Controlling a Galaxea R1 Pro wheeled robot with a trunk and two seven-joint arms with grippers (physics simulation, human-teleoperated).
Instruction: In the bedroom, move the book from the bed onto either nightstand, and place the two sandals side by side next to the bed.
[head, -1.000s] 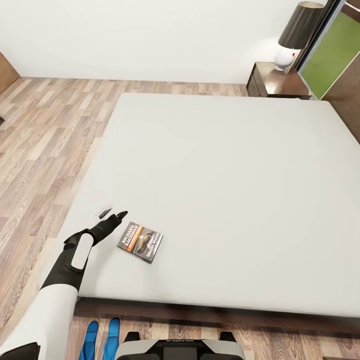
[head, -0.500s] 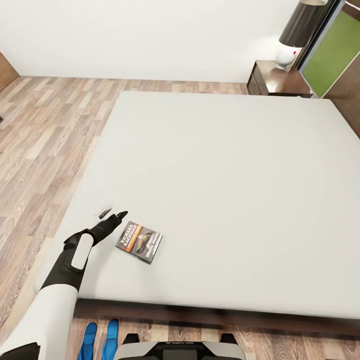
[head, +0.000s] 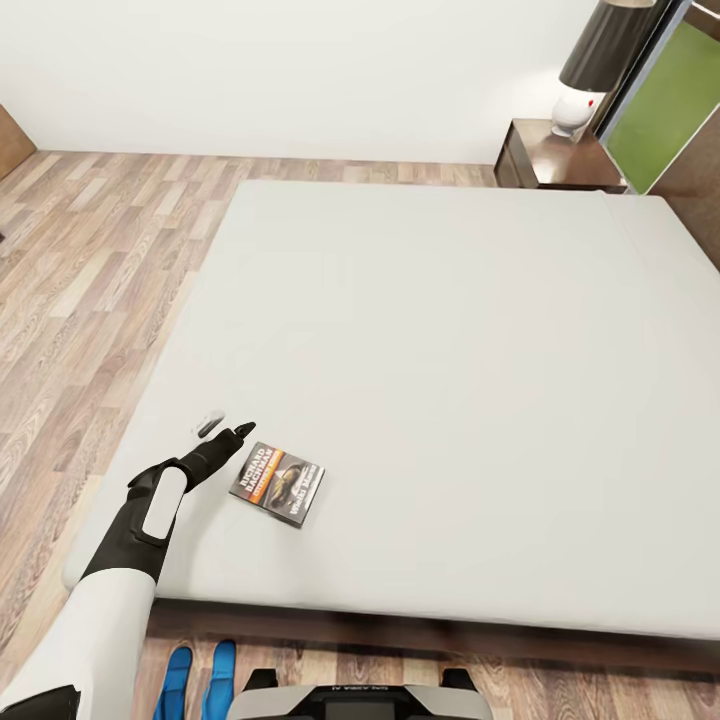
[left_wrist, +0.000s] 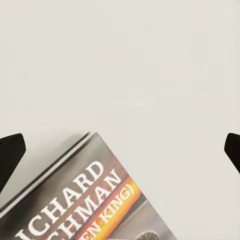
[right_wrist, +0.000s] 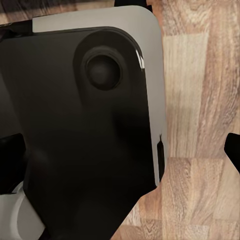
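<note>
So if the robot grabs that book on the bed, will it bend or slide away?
The book looks thin, so it would probably flex a bit. It lies flat on the bed, so getting under its edge may be hard. The left hand might nudge it along first.

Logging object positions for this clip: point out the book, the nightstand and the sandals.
book (head: 277, 484), head view, middle of its cover.
nightstand (head: 560, 155), head view, bare glossy top beside the lamp.
sandals (head: 199, 680), head view, inner edge of the left one, on the floor.
</note>
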